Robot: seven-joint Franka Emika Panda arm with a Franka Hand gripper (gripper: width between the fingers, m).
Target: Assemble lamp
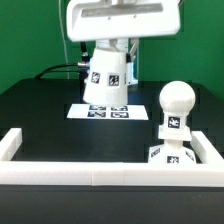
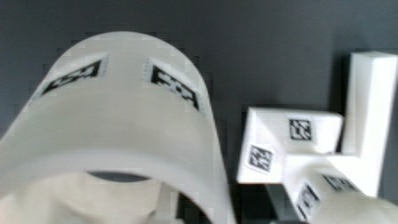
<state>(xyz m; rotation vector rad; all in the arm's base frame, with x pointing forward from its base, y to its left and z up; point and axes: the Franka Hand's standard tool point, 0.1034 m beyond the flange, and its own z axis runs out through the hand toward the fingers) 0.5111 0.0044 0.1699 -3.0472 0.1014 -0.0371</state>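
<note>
The large white cone shade (image 1: 107,72) hangs under the wrist at the back, held above the marker board (image 1: 105,111). My gripper (image 1: 108,46) is shut on the shade's upper part, and its fingers are mostly hidden by it. In the wrist view the shade (image 2: 125,110) fills most of the picture's left half. The ball-topped bulb (image 1: 176,102) stands upright on the small blocky base (image 1: 171,152) at the exterior view's front right, apart from the shade. The tagged base (image 2: 285,135) also shows beside the shade in the wrist view.
A low white wall (image 1: 100,174) runs along the front of the black table, with side arms at the exterior view's left (image 1: 12,143) and right (image 1: 208,148). The base stands close to the right corner. The wall (image 2: 370,95) also shows in the wrist view.
</note>
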